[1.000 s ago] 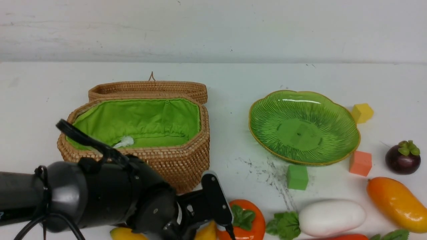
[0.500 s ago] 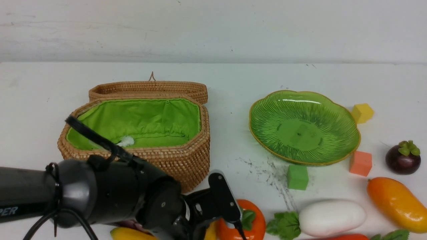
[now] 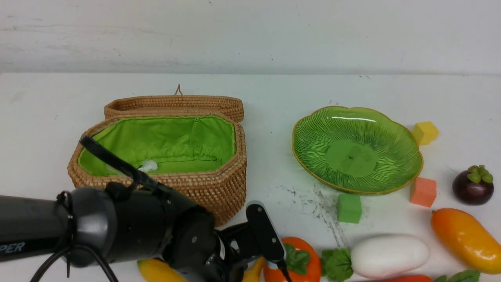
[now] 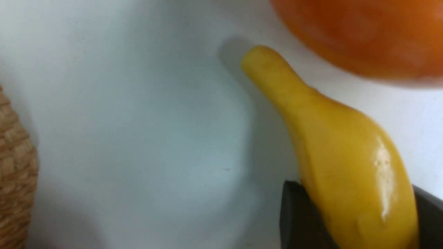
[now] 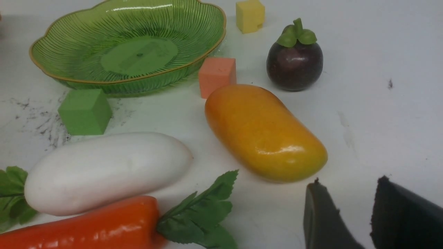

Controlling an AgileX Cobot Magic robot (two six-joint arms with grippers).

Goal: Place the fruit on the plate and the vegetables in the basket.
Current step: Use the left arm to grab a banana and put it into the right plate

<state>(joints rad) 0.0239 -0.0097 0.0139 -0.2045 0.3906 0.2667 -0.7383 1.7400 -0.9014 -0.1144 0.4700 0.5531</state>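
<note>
My left gripper is shut on the yellow banana, low at the table's front edge, with a dark finger on each side. In the front view the banana's ends stick out past the arm. The orange persimmon lies right next to it. The white radish, red-orange vegetable, mango and mangosteen lie by the empty green plate. My right gripper is open and empty near the mango. The open basket holds no produce. The eggplant is out of view.
Green, orange and yellow foam cubes stand round the plate. The basket lid lies open behind the basket. A white tuft sits on the lining. Black scuffs mark the table before the plate.
My left arm has come lower and to the right. The banana has shifted right with it, and the persimmon has been nudged right. The rest has not moved.
</note>
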